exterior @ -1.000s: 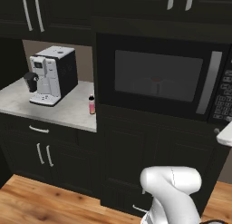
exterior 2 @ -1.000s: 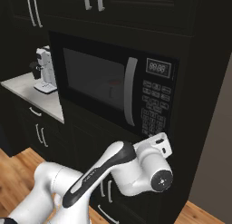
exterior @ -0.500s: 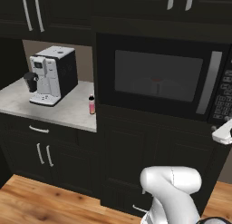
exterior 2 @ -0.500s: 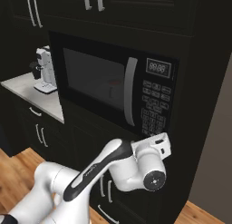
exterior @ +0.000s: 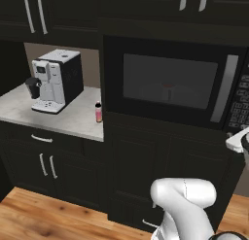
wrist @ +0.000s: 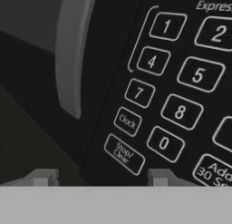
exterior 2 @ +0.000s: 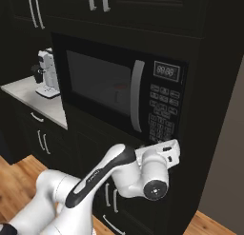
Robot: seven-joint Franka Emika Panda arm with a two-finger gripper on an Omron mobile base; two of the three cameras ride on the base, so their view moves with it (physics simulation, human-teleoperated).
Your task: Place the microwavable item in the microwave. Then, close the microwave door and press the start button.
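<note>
since the microwave door [exterior 2: 102, 86] is shut with the item [exterior: 168, 92] faintly visible inside, we only need the start button; our gripper [wrist: 97, 177], fingers parted and empty, sits at the keypad [wrist: 181, 91].

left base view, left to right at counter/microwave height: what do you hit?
white coffee machine → slim pink bottle → microwave door glass, small reddish item faintly visible behind it → silver door handle → keypad panel → white robot hand at the right edge.
</note>
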